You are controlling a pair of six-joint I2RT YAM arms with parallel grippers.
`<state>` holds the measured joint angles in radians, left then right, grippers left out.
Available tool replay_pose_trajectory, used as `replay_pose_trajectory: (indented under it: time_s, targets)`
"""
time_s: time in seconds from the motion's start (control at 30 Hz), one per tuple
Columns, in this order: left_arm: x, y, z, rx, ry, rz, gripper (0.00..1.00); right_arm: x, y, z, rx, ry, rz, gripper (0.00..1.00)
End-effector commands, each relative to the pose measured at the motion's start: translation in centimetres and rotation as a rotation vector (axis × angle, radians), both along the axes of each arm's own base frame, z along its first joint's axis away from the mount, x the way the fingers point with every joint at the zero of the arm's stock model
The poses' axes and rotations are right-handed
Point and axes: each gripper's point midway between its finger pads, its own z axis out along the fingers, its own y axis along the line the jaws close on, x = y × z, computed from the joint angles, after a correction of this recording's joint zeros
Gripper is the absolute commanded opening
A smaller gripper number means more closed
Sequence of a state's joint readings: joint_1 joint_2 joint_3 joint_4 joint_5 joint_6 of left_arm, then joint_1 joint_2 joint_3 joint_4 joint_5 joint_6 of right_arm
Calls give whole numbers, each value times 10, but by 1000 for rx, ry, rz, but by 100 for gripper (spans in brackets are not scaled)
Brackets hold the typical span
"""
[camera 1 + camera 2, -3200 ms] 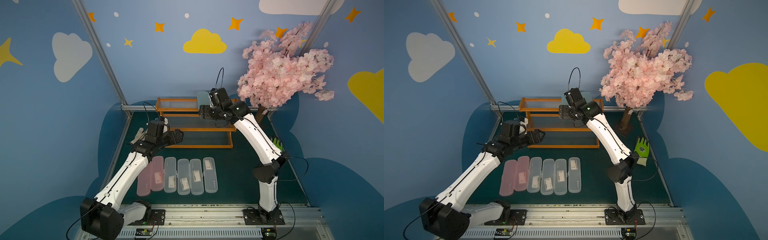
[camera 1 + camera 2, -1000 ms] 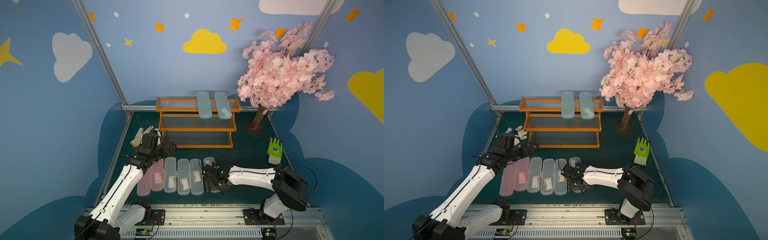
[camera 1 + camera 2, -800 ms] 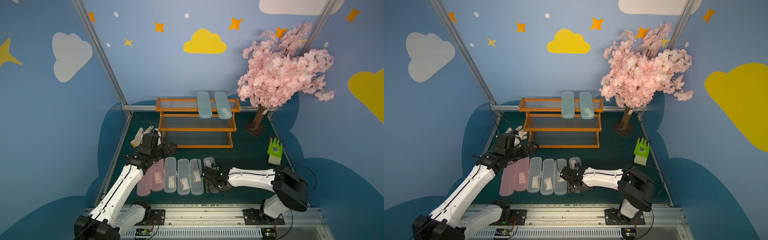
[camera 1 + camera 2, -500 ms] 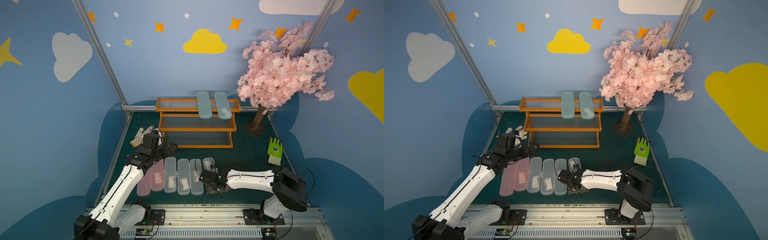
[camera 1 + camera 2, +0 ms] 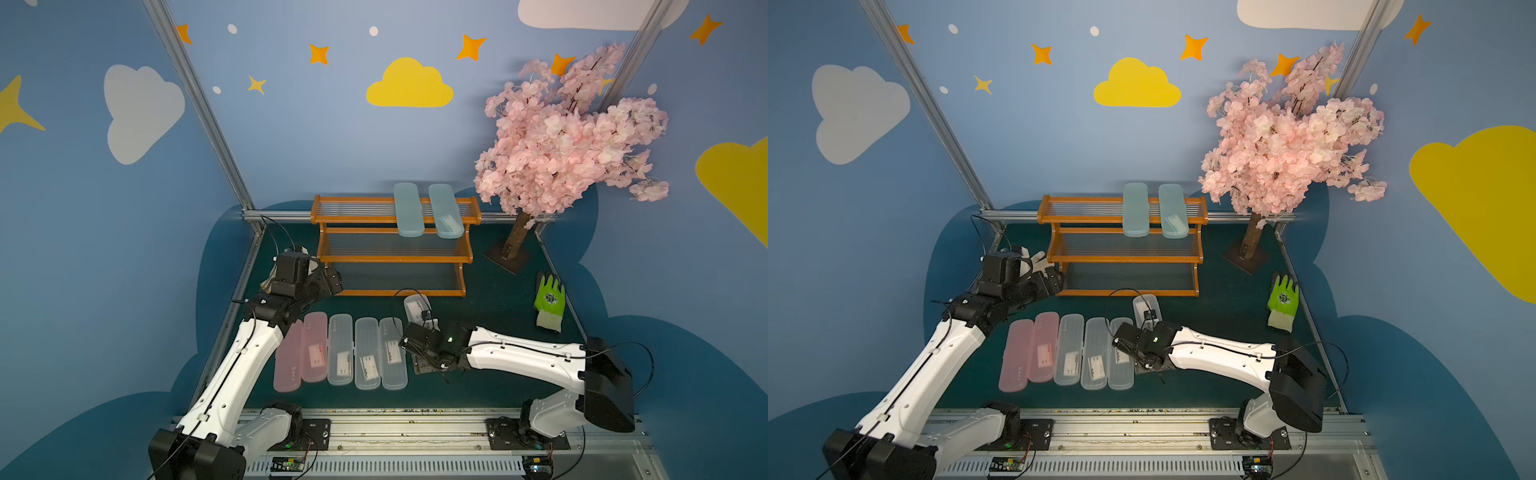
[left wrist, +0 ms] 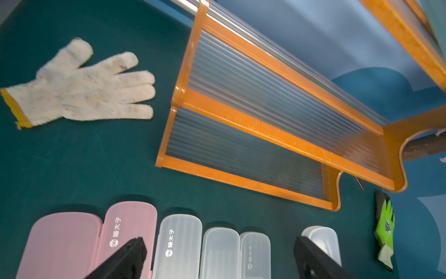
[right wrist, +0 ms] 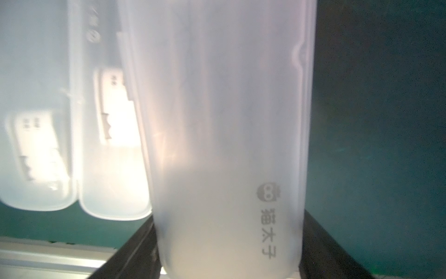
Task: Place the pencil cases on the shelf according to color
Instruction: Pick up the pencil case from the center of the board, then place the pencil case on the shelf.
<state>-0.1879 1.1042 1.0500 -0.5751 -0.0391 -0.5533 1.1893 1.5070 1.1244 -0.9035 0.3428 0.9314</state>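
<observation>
At the near right of the green tabletop (image 5: 490,324), our right gripper (image 7: 229,217) pinches a clear-white pencil case (image 7: 224,120) across its width, close to the end nearest us. The right wrist view shows a black finger pressed against each long side. From that grip the case runs straight away from us, and in both top views its far rounded end pokes out past the gripper toward the shelf (image 5: 392,261). We cannot tell whether it is clear of the tabletop.

Just to its left lie three more clear-white cases (image 5: 367,353) side by side, then two pink cases (image 5: 314,347), all with the same near-to-far axis.

Beyond the row stands the shelf, almost straight ahead of the right gripper. Its middle and lowest tiers are bare. Two light blue cases (image 5: 408,210) lie across the right half of the top tier, also pointing near to far.

Our left gripper (image 6: 219,241) is spread wide with nothing between its fingers. It hovers by the shelf's lower left corner, nearer the shelf than the right one.

We judge the coming move to be a lift and forward carry by the right arm. The held case already lies the way the blue ones do, so it should need little turning.
</observation>
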Motion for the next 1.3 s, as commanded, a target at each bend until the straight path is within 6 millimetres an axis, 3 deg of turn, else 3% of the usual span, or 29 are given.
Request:
replay_pose_trajectory:
  time_s: [0.0,0.33,0.53,0.9,1.1,1.27]
  targets:
    - [4,11,6,26,-10,18,100,18,12,32,1,-65,41,64]
    - [8,31,-1,46,0,78,100,71,99,62,75,-160,90,64]
    - [7,31,-5,8,-22,71,100,101,136,78,119,-207,92,64]
    - [11,15,-2,-53,-68,-8,100,159,176,83,215,-219,45,64]
    - [10,7,-1,-89,-88,-42,100,177,189,88,271,-220,32,66]
    - [9,5,-1,-99,-89,-53,100,189,194,79,313,-182,4,70]
